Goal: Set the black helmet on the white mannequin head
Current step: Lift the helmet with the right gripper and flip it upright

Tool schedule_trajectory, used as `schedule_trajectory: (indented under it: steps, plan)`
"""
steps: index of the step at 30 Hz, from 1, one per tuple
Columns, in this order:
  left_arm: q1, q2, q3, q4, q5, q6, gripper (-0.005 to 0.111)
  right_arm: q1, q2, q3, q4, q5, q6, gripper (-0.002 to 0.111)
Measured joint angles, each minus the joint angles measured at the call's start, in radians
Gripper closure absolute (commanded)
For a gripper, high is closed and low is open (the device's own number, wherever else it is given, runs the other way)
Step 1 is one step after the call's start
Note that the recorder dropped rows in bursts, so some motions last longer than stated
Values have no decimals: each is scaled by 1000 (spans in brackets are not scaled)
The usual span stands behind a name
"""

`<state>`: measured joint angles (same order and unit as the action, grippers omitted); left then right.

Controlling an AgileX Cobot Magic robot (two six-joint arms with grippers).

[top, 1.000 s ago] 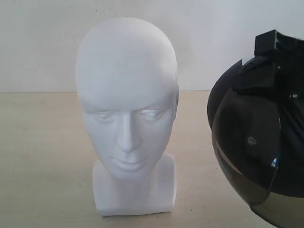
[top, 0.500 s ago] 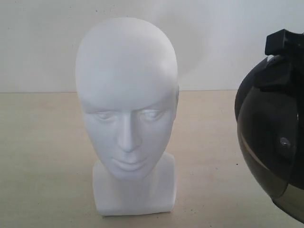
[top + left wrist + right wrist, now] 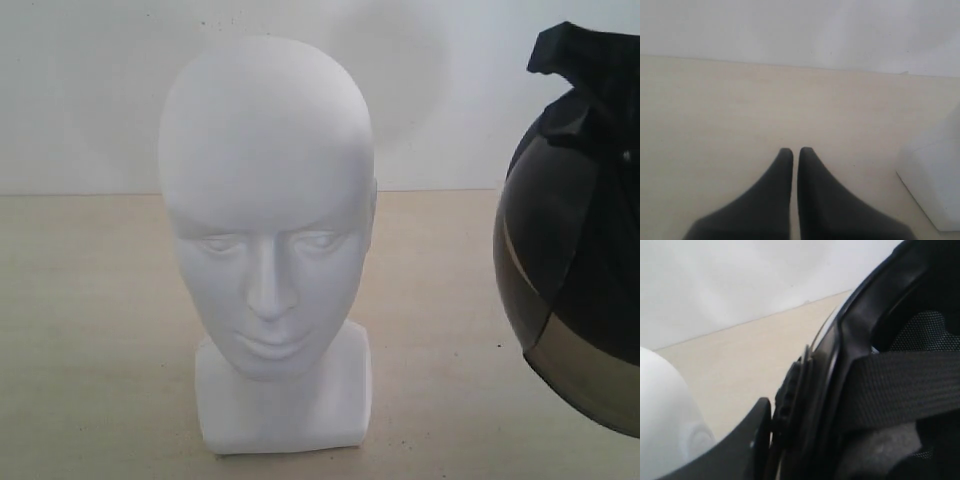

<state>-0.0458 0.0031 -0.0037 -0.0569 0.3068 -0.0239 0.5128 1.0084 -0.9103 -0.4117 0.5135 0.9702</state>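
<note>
Currently: matte white mannequin head (image 3: 267, 230) upright on pale beige table (image 3: 90, 330), centre of exterior view, face toward camera. Matte black helmet with smoky visor (image 3: 575, 270) at right edge of exterior view, tilted, beside head, not touching it, partly out of frame. Right gripper (image 3: 777, 415) pinching helmet rim: 1 finger visible outside shell, other hidden inside near black chin strap (image 3: 900, 385). Left gripper (image 3: 795, 150) low over table, 2 fingers pressed together, holding nothing; head's blocky base (image 3: 932, 190) near it.
</note>
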Motion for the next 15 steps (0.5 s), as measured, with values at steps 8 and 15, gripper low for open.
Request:
schedule_trajectory:
  steps: [8, 15]
  plan:
    - [0, 0, 0, 0, 0, 0, 102, 44, -2, 65, -355, -138, 444, 108]
    - [0, 0, 0, 0, 0, 0, 102, 46, -4, 157, -777, -251, 961, 108]
